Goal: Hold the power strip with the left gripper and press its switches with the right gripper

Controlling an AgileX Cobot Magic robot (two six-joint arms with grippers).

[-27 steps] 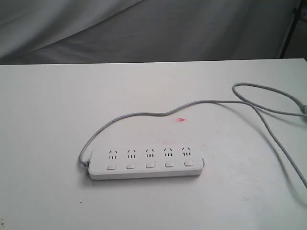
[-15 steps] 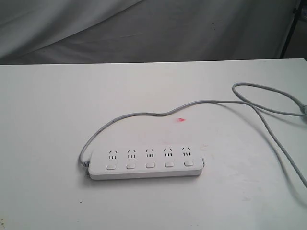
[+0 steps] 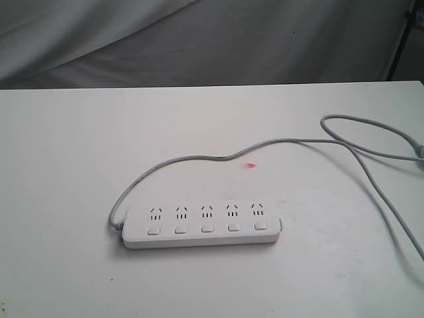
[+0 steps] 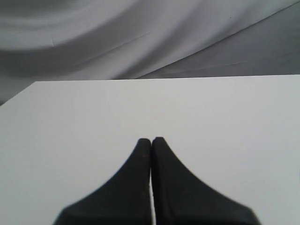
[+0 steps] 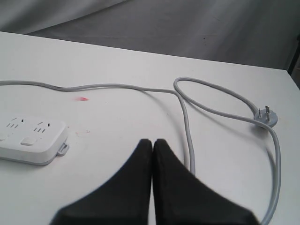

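White power strip (image 3: pixel 193 220) lies flat, 5 switches (image 3: pixel 207 228) facing up, grey cord (image 3: pixel 199 158) looping off right.

White power strip (image 3: pixel 202 226) (grey cord (image 3: pixel 199 157))

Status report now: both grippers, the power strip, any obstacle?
Left gripper shut, empty. Right gripper shut, empty, near cord. Power strip flat on table, untouched. Nothing over its switches.

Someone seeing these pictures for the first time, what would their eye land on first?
The white power strip lies flat near the middle of the white table, untouched. Its grey cord loops off to the exterior view's right, past a small red mark. The left gripper and the right gripper are both shut, neither touching the strip.
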